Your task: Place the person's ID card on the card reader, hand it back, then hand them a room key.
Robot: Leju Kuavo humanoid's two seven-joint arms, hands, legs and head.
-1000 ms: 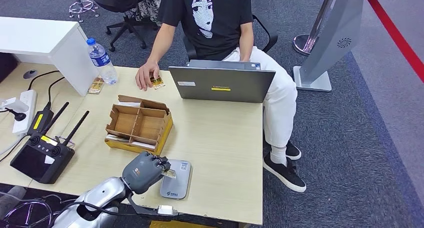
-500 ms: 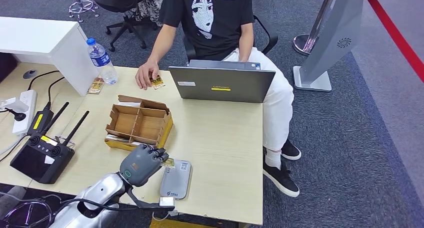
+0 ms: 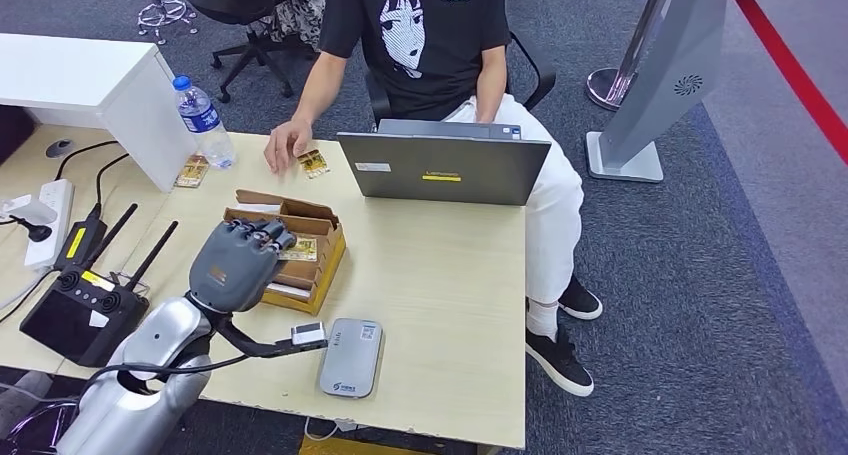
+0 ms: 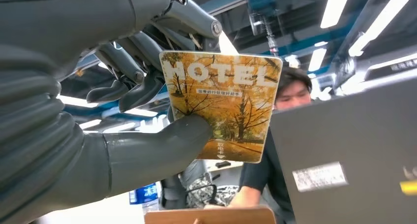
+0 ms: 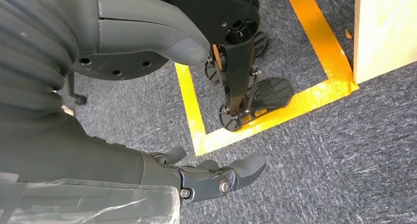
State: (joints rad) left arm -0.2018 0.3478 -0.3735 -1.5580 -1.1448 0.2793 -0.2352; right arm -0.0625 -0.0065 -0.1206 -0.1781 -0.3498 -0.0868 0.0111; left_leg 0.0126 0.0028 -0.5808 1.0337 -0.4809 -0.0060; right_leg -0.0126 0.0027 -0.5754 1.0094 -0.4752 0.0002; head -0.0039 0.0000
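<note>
A grey card reader lies flat near the front edge of the wooden desk. Just beyond it, the robot's left hand is raised over a cardboard compartment box, pinching a yellow room key card printed "HOTEL" between thumb and fingers. The right hand hangs above grey carpet, fingers apart and holding nothing. Farther back, a seated person's hand rests on the desk beside another small card, next to a grey laptop.
</note>
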